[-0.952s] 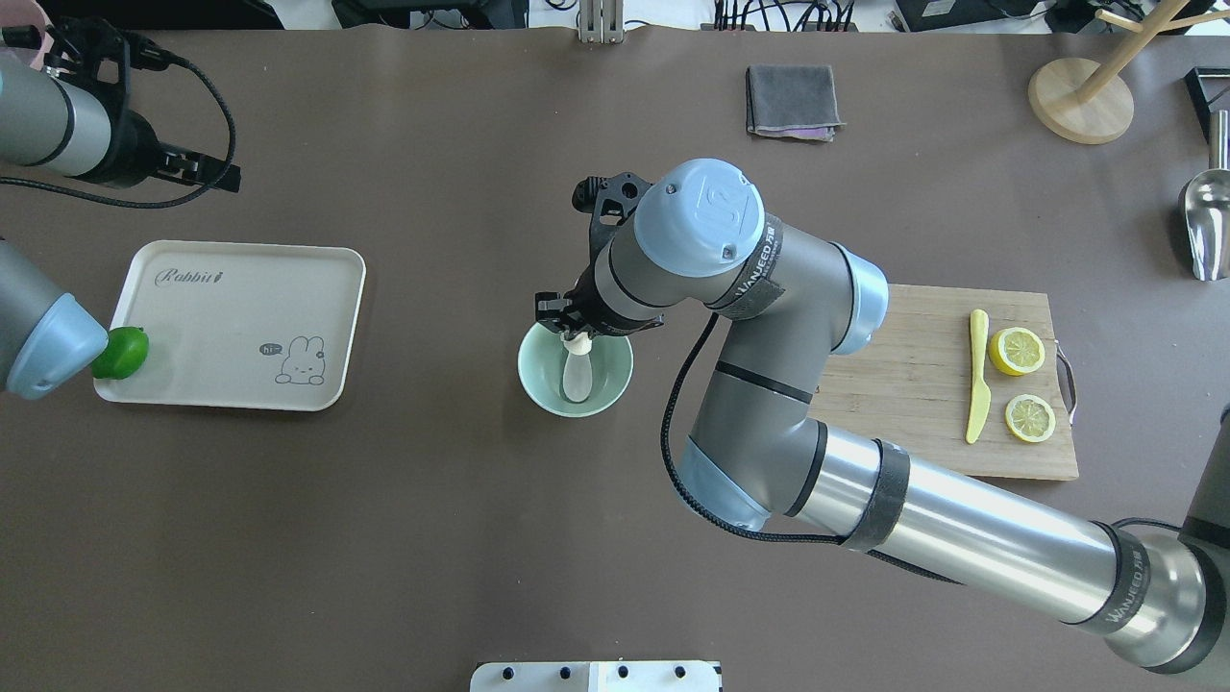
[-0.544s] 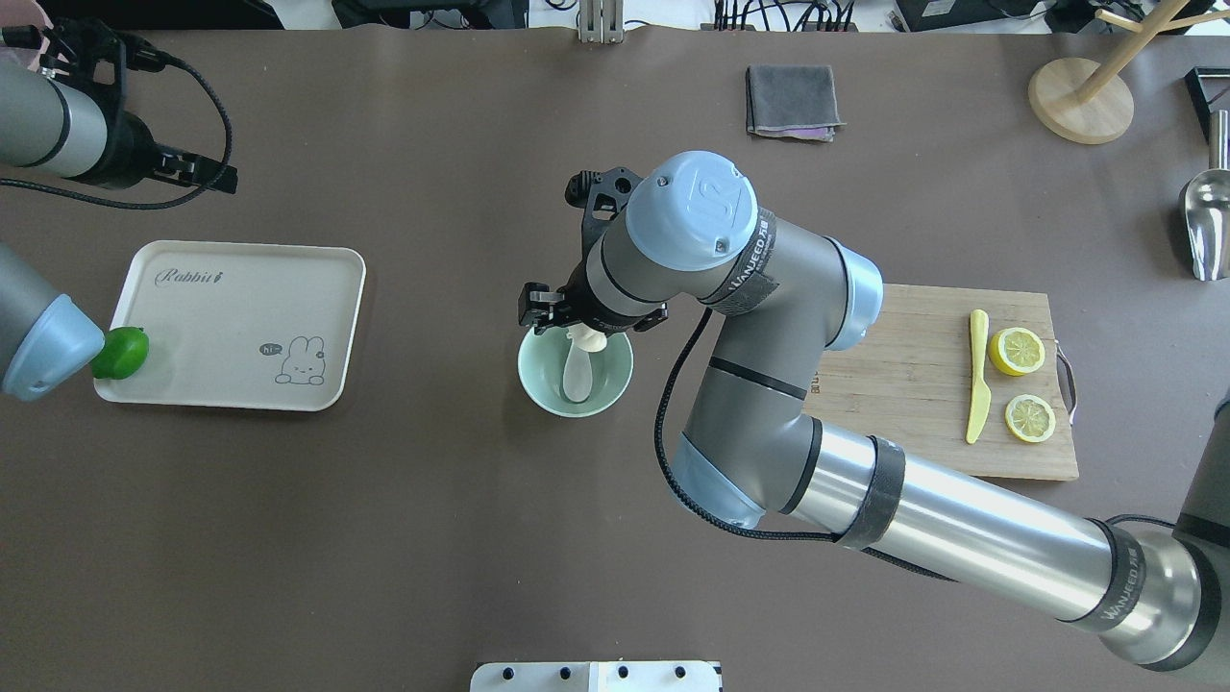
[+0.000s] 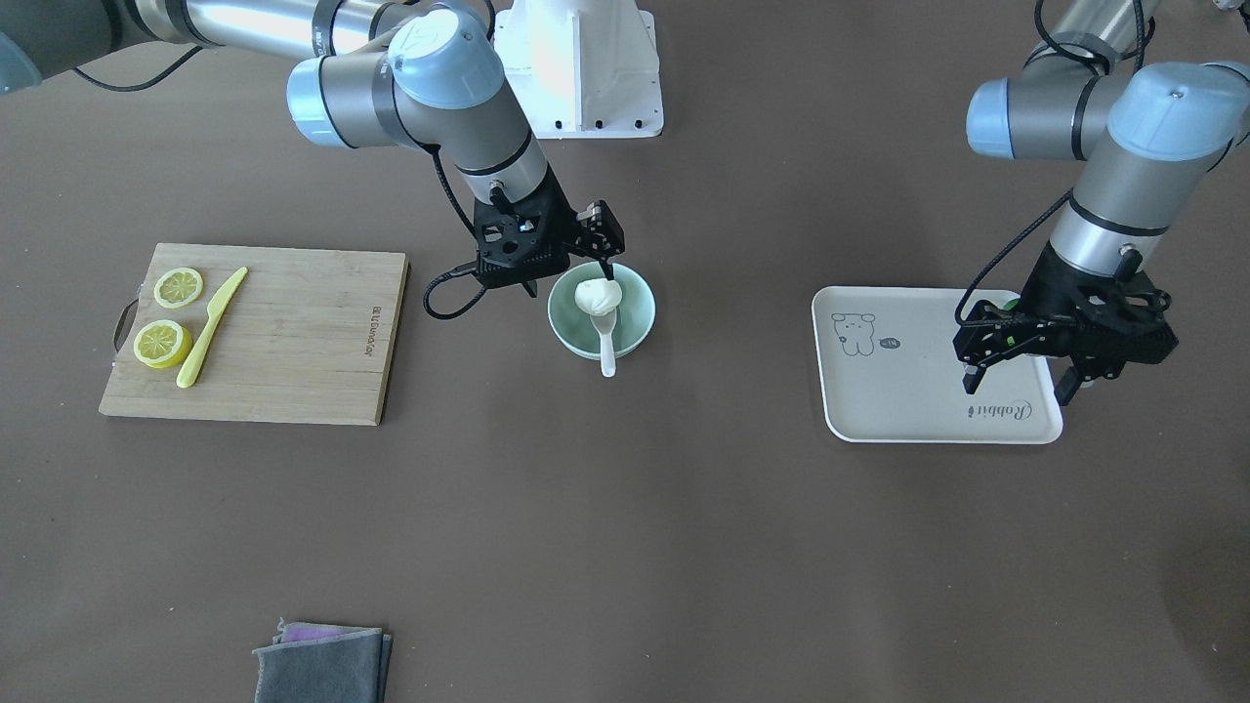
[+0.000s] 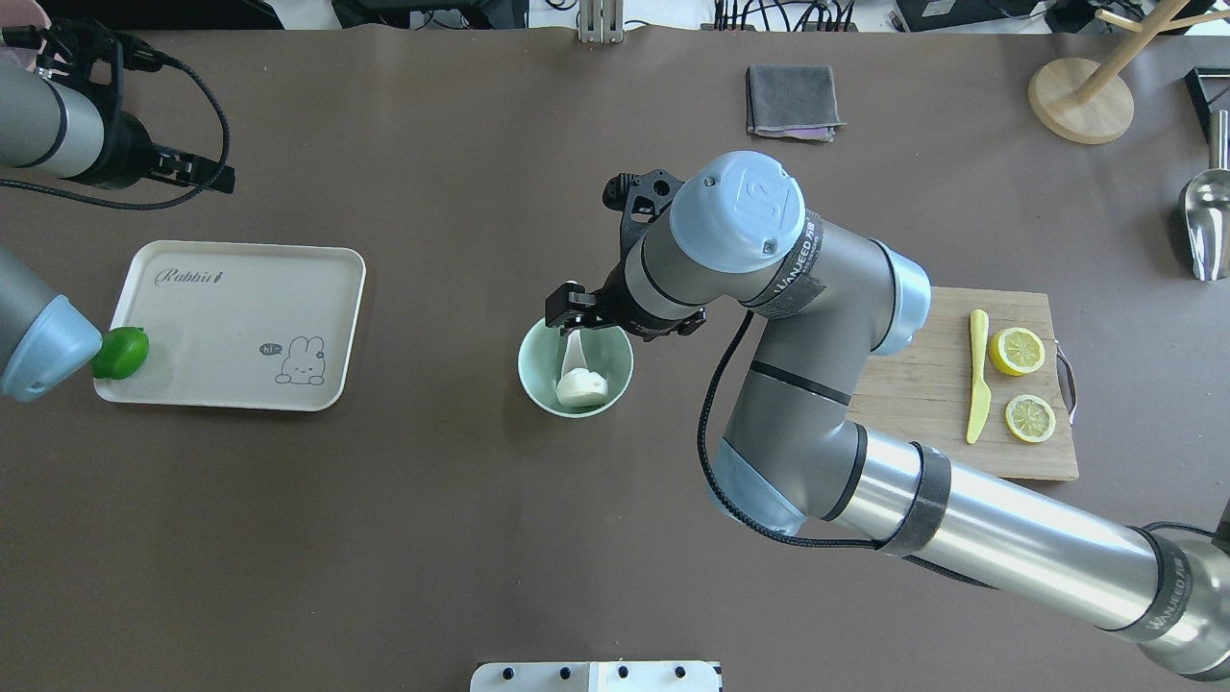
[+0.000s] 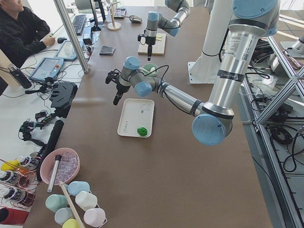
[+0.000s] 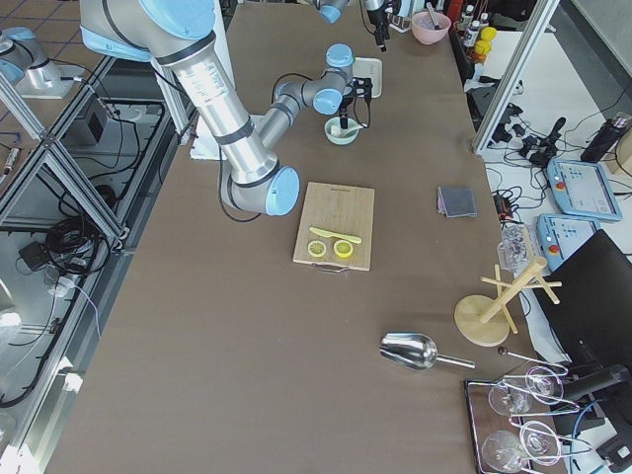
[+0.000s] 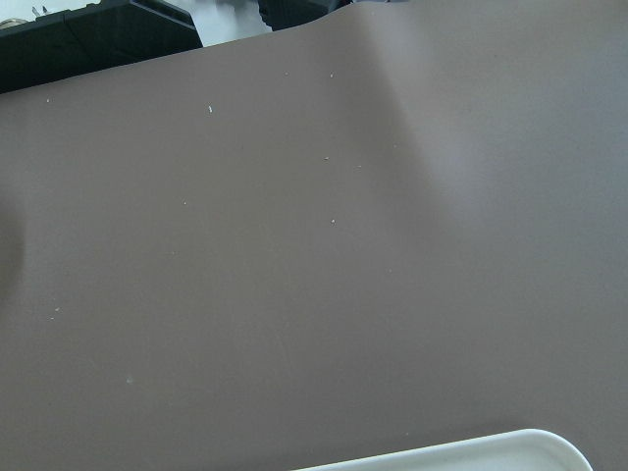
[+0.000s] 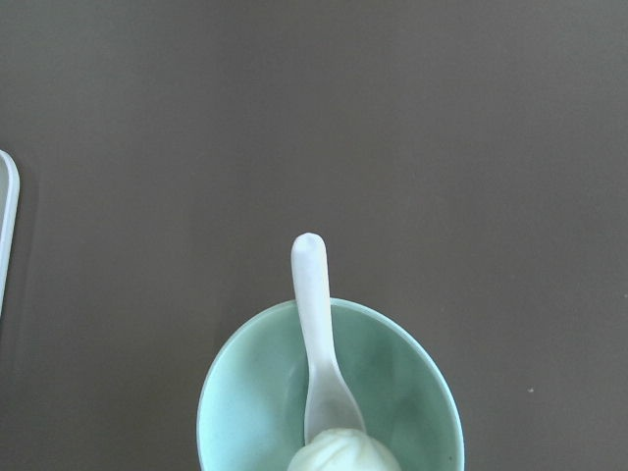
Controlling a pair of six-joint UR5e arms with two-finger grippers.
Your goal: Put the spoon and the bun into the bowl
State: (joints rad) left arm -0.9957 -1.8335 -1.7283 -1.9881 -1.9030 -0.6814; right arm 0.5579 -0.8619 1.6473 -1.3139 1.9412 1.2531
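Note:
The pale mint-green bowl (image 4: 538, 383) stands mid-table. The white bun (image 4: 583, 388) lies inside it on the scoop of the white spoon (image 4: 573, 348), whose handle leans over the far rim. The front view shows the bowl (image 3: 637, 320), bun (image 3: 597, 296) and spoon (image 3: 607, 350) too, and the right wrist view shows the spoon (image 8: 316, 324) and bun (image 8: 343, 455). My right gripper (image 3: 569, 280) is open and empty, above the bowl's rim towards the cutting board. My left gripper (image 3: 1018, 383) is open and empty over the tray's far edge.
A cream tray (image 4: 240, 327) with a green lime (image 4: 120, 352) at its edge lies left. A wooden cutting board (image 4: 922, 384) with a yellow-green knife (image 4: 977, 375) and lemon halves (image 4: 1017, 350) lies right. A grey cloth (image 4: 792, 100), wooden stand (image 4: 1081, 96) and metal scoop (image 4: 1206, 221) sit far back.
My right gripper has let go of the bun, which now lies in the bowl on the spoon. The right arm has shifted right. The left arm has barely moved.

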